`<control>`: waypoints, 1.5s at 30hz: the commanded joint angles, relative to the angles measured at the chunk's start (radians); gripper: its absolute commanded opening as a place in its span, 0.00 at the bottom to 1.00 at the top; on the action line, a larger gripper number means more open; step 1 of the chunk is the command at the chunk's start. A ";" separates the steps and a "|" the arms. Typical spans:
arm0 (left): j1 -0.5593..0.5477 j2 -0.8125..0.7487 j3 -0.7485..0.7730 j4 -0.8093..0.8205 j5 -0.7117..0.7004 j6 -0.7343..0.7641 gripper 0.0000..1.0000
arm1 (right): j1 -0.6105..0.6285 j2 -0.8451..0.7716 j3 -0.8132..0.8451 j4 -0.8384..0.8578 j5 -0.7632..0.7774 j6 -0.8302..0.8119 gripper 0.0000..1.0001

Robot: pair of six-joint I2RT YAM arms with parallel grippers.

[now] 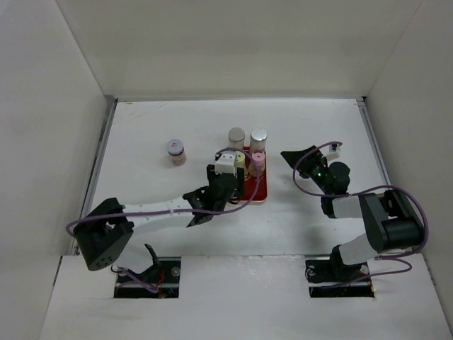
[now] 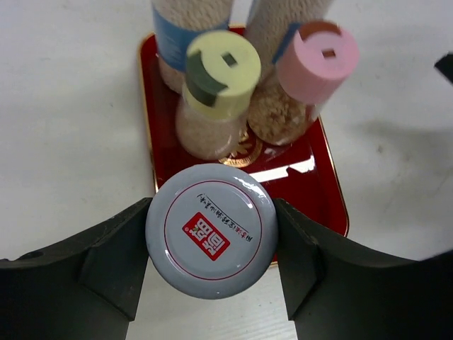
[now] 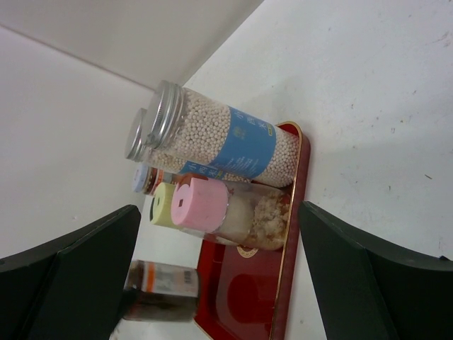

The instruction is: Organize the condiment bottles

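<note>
My left gripper (image 2: 212, 241) clamps a round, glossy white-lidded jar (image 2: 211, 228) over the lacquered red tray (image 2: 333, 205); right gripper (image 1: 311, 153) gapes wide, empty.

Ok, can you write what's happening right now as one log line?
left gripper: shut on white-lid jar, at near end of red tray | right gripper: open, empty | on tray: four jars | off tray: one jar

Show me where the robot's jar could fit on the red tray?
The near half of the red tray, under the held white-lidded jar, looks bare, bordered by the yellow-lidded jar and pink-lidded jar. The far half is crowded: those two plus the tall silver-capped jars behind. Bare table also lies between the tray and the lone jar on the left.
</note>
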 commanded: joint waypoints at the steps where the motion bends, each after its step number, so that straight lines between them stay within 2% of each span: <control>1: -0.012 0.031 0.082 0.119 -0.037 0.019 0.27 | -0.001 -0.005 0.026 0.082 -0.012 0.002 1.00; 8: -0.012 0.148 0.130 0.162 -0.043 0.056 0.29 | -0.001 -0.005 0.030 0.082 -0.012 0.000 1.00; 10: -0.005 0.177 0.133 0.164 -0.045 0.059 0.32 | -0.001 -0.006 0.030 0.082 -0.012 0.000 1.00; 13: 0.002 0.199 0.128 0.164 -0.049 0.061 0.48 | -0.001 -0.005 0.030 0.082 -0.012 0.000 1.00; 16: 0.002 0.150 0.104 0.168 -0.068 0.056 0.69 | -0.001 -0.006 0.028 0.082 -0.012 0.002 1.00; 18: 0.005 0.087 0.082 0.170 -0.097 0.061 0.77 | -0.001 -0.006 0.028 0.082 -0.014 0.002 1.00; 20: 0.023 0.017 0.061 0.167 -0.118 0.062 0.81 | -0.001 -0.006 0.028 0.082 -0.014 0.002 1.00; 24: 0.127 -0.099 0.028 0.158 -0.114 0.052 0.83 | -0.001 -0.005 0.028 0.082 -0.014 0.002 1.00; 27: 0.234 -0.114 0.034 0.141 -0.094 0.017 0.86 | -0.001 -0.003 0.030 0.082 -0.014 0.002 1.00; 31: 0.402 -0.032 0.106 0.061 -0.011 -0.071 0.88 | -0.001 0.000 0.031 0.082 -0.014 0.002 1.00; 37: 0.561 0.128 0.211 0.009 -0.046 -0.096 0.88 | -0.001 0.000 0.031 0.082 -0.014 0.002 1.00; 45: 0.638 0.291 0.312 -0.042 0.009 -0.100 0.87 | -0.001 0.003 0.033 0.082 -0.014 0.002 1.00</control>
